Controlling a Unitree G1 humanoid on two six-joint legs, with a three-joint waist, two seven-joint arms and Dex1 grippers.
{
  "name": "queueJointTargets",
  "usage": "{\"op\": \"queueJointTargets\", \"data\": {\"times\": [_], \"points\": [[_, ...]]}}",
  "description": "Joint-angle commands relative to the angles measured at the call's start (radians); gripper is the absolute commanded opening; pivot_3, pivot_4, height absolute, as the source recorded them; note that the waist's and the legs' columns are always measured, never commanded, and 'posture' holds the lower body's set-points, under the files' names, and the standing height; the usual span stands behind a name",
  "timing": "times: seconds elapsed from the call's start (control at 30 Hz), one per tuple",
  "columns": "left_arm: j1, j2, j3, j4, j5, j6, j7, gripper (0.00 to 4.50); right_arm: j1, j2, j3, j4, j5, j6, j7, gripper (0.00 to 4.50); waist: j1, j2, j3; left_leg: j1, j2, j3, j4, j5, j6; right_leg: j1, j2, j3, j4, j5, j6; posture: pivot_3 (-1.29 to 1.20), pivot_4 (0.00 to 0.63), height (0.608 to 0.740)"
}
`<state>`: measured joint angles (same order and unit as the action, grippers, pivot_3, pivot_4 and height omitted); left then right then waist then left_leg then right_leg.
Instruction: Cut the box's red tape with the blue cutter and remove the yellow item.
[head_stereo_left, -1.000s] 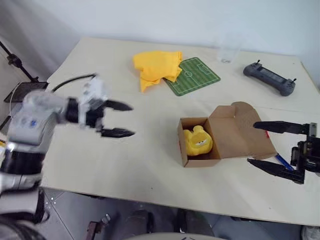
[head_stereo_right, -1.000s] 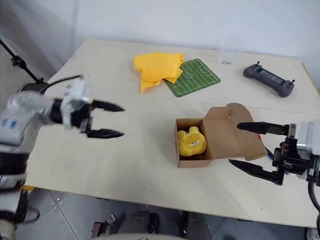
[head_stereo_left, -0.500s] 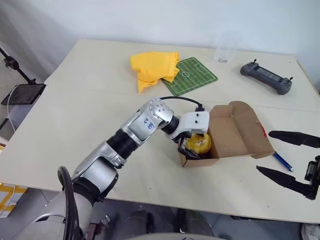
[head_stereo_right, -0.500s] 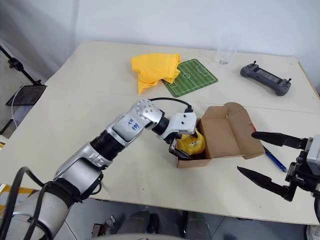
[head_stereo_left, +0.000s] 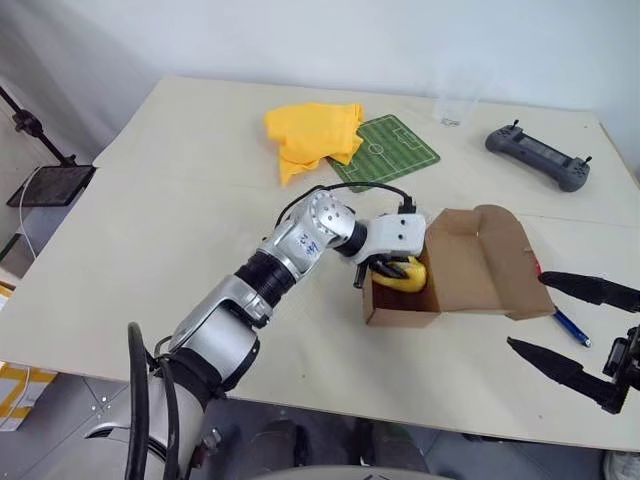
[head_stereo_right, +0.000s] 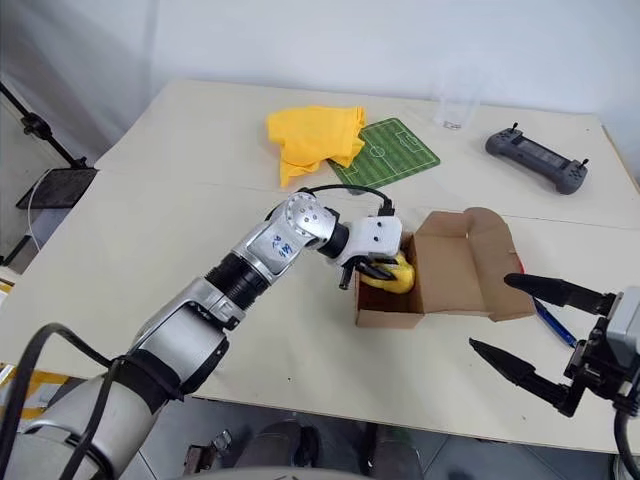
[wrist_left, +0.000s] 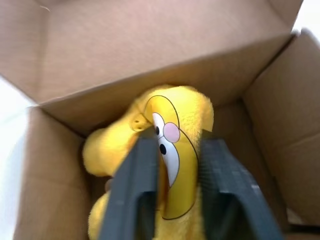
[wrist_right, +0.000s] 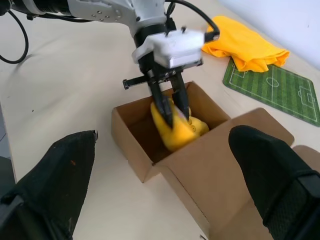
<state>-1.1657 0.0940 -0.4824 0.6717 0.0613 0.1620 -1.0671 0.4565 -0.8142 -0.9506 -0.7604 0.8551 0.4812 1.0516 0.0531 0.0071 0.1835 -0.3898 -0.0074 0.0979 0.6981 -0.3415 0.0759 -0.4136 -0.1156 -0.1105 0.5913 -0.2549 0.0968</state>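
the box (head_stereo_left: 470, 262) sits open on the pale surface (head_stereo_left: 180, 230), its flap lid folded back toward the robot's right. a sliver of the red tape (head_stereo_left: 538, 268) shows at the lid's far right edge. the left pincer (wrist_right: 172, 107) reaches into the carton and is clamped on the yellow item (wrist_left: 172, 145), a plush lump with a printed cartoon face: a white eye with a black pupil and a pink spot, outlined in black. both dark fingers (wrist_left: 135, 185) press its sides, and the item is inside the box. the left arm carries a small blue marking on its silver shell, too small to read.

the right pincer (head_stereo_left: 575, 335) hovers near the surface's front edge, to the right of the box, its two black fingers spread wide and holding nothing. the blue cutter (head_stereo_left: 571, 327) lies on the surface just beside the lid, between those fingers in the head views.

farther back lie a yellow cloth (head_stereo_left: 310, 135), a green mat printed with white football-pitch lines (head_stereo_left: 388, 152), a clear glass (head_stereo_left: 455, 100) and a grey handheld controller (head_stereo_left: 538, 157).
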Motion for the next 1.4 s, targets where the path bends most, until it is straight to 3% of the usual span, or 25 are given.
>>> {"op": "queueJointTargets", "data": {"times": [0.03,0.2,0.33,0.43,0.67,0.83,1.1,1.27,1.4], "points": [[-0.053,-0.051,0.147,0.003,-0.135,0.004,-0.028,0.04,-0.013,0.008,0.008,0.002,-0.002,-0.031,-0.018,4.5,0.0,0.0,0.0,0.0,0.0,0.0,0.0,0.0,0.0,0.0,0.0,0.0,0.0,0.0,0.0,0.0,0.15,0.74],[-0.048,-0.056,0.39,0.016,-0.342,-0.017,-0.063,0.04,-0.071,0.012,0.087,0.021,-0.005,-0.055,-0.052,4.5,-0.005,0.0,0.0,0.0,0.0,0.0,0.0,0.0,0.0,0.0,0.0,0.0,0.0,0.0,0.0,0.0,0.15,0.74],[0.021,0.013,0.53,0.007,-0.423,-0.066,-0.054,0.04,-0.135,0.02,0.182,0.031,-0.009,-0.074,-0.078,4.5,-0.021,0.0,0.0,0.001,0.0,0.0,0.0,0.001,-0.002,0.0,0.001,-0.001,0.002,0.0,0.0,0.0,0.15,0.74],[0.119,0.125,0.578,-0.044,-0.409,-0.113,-0.041,0.04,-0.192,0.033,0.259,0.036,-0.009,-0.089,-0.097,4.5,-0.034,0.0,0.0,0.003,0.0,0.002,0.0,0.002,-0.003,0.001,0.001,0.0,0.004,0.0,0.0,0.0,0.15,0.74],[0.55,0.537,0.676,-0.253,-0.385,-0.151,-0.117,0.04,-0.352,0.037,0.526,0.087,-0.041,-0.121,-0.04,4.5,-0.056,0.0,0.0,0.003,0.0,0.001,-0.001,0.003,-0.005,-0.001,0.002,0.0,0.01,-0.001,-0.002,0.0,0.15,0.74],[0.803,0.648,0.767,-0.359,-0.43,-0.138,-0.121,1.49,-0.461,0.068,0.654,0.171,-0.137,-0.249,0.042,4.5,-0.033,0.0,0.001,0.003,-0.001,-0.002,0.0,-0.004,-0.008,0.001,-0.001,-0.001,0.004,-0.001,-0.002,0.0,0.15,0.74],[0.886,0.636,0.798,-0.5,-0.499,-0.038,-0.057,4.04,-0.437,0.077,0.63,0.286,-0.2,-0.362,0.093,4.5,-0.031,0.0,0.0,0.003,-0.003,-0.003,0.0,-0.004,-0.008,0.002,-0.002,-0.001,0.003,-0.001,-0.002,0.0,0.15,0.74],[0.955,0.69,0.874,-0.547,-0.525,0.016,-0.018,4.04,-0.409,0.067,0.578,0.303,-0.203,-0.388,0.079,4.5,-0.055,0.001,0.001,0.003,-0.002,-0.002,-0.002,-0.003,-0.009,0.001,0.0,0.0,0.008,-0.001,-0.002,0.0,0.15,0.74],[1.116,0.834,1.005,-0.521,-0.509,0.078,-0.043,4.04,-0.332,0.006,0.444,0.251,-0.11,-0.316,0.101,4.5,-0.064,0.002,0.002,0.004,0.0,-0.001,-0.003,-0.004,-0.011,0.0,0.001,0.0,0.008,-0.002,-0.003,0.0,0.15,0.74]]}}
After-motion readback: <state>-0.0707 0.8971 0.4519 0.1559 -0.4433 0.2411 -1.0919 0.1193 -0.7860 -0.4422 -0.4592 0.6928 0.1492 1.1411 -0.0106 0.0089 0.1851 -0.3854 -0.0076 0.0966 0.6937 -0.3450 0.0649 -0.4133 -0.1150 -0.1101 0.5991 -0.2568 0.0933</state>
